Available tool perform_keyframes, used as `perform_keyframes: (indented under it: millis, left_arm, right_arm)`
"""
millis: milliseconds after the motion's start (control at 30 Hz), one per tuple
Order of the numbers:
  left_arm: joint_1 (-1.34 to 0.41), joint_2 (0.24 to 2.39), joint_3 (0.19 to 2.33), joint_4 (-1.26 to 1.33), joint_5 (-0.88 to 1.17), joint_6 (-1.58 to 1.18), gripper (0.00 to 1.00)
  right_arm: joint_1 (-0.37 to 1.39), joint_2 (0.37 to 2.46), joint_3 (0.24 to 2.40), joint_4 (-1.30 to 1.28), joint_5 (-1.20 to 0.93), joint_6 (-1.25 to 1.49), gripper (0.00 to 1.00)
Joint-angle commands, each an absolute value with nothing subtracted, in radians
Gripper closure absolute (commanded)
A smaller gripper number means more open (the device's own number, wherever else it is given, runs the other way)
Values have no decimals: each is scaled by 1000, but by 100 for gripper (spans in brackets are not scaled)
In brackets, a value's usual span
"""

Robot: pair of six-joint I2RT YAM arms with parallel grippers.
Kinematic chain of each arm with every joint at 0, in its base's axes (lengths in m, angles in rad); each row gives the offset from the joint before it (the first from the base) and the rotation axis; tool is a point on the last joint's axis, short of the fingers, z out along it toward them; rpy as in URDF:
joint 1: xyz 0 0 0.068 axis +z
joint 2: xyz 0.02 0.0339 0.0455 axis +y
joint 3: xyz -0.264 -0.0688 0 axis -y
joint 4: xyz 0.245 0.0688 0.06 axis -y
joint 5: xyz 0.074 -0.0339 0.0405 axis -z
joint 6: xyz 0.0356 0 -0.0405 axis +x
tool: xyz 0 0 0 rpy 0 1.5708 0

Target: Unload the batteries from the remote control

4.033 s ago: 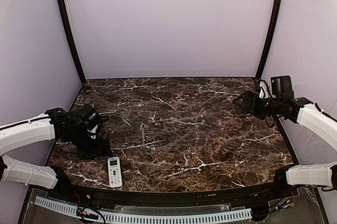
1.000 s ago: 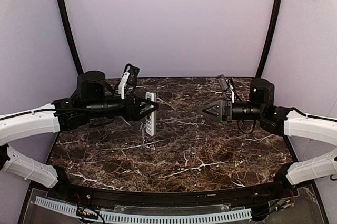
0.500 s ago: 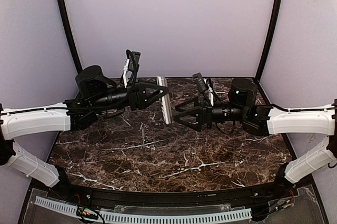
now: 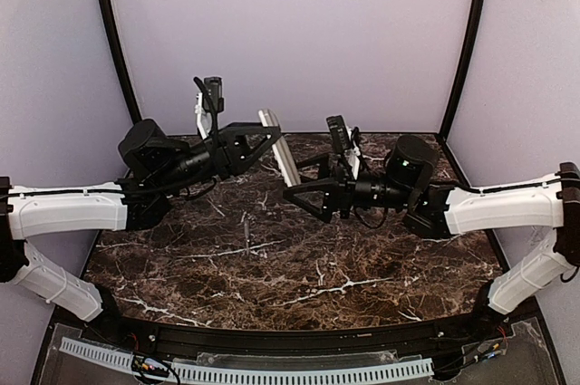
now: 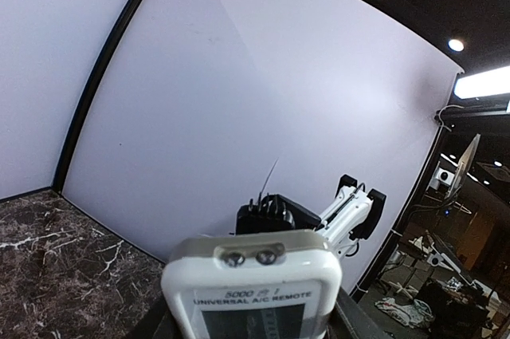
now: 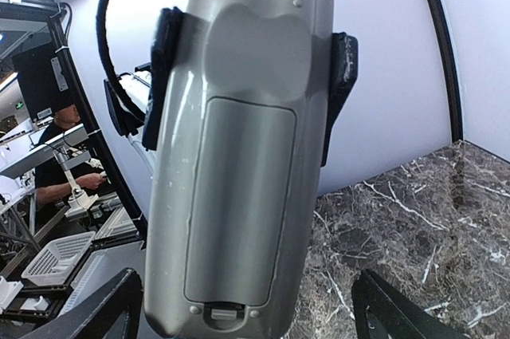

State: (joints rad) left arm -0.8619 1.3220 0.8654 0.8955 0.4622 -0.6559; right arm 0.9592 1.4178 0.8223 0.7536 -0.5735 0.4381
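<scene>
My left gripper is shut on the remote control and holds it high above the table, tilted, top end up. The left wrist view shows its white front and screen. The right wrist view shows its grey back with the battery cover closed, so the batteries are hidden. The left gripper's black pads clamp the remote's sides. My right gripper is open and faces the remote's back. Its fingers stand either side of the remote's lower end without touching it.
A dark marble table lies below both arms. Purple walls close the back and sides, with black frame poles at the back corners. A perforated white strip runs along the near edge.
The remote lay on the table's front left. My left gripper took it and lifted it to the middle. My right gripper moved left and up to the remote's back.
</scene>
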Motion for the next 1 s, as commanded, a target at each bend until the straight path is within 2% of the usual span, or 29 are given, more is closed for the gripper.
perform_keyframes:
  millis: [0, 200, 433, 533, 700, 800, 967]
  left_arm:
    - [-864, 1311, 840, 1044, 436, -683, 100]
    - [-863, 1325, 824, 1112, 419, -687, 100]
    - [-863, 1347, 808, 1191, 416, -699, 100]
    - [-863, 1351, 807, 1200, 415, -702, 100]
    - [-863, 1357, 798, 1224, 412, -702, 100]
    - [-863, 1361, 786, 1240, 405, -704, 100]
    - [-862, 1351, 767, 1235, 374, -697, 98]
  right_arm:
    - [978, 1440, 854, 886, -546, 436, 11]
    - [983, 1456, 875, 910, -544, 450, 20]
    - [983, 1471, 889, 949, -532, 488, 20]
    - [983, 1471, 895, 942, -530, 489, 35]
    - [983, 1489, 916, 924, -541, 505, 40]
    - [983, 1494, 921, 922, -539, 510, 48]
    - [983, 1494, 957, 820, -520, 494, 68]
